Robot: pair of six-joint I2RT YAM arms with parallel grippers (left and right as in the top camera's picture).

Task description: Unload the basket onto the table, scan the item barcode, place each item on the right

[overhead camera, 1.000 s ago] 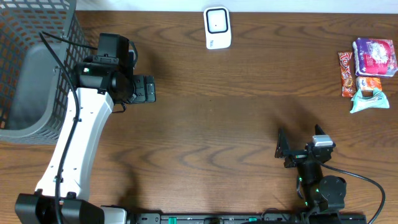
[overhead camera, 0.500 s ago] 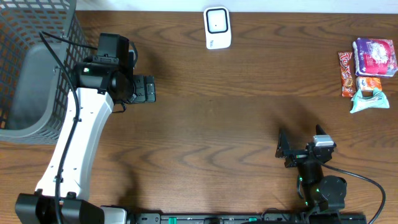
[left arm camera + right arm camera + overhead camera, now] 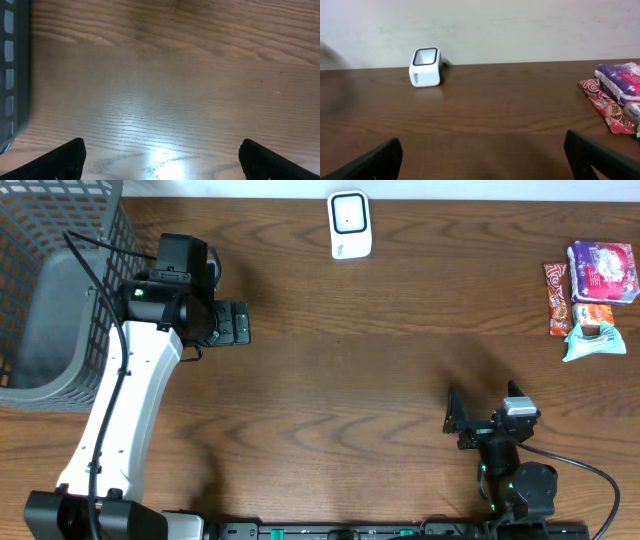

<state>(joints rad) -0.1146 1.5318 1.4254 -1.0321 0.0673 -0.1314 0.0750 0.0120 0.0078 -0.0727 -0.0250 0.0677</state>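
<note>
Overlapping snack packets (image 3: 590, 310) partly cover each other.

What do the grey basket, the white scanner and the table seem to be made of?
Basket: probably moulded plastic, matt grey; its walls are a regular grid of holes.
Scanner: likely smooth white plastic, with a dark window on top.
Table: wood or wood-look laminate, dark brown, visible grain, soft sheen.
</note>
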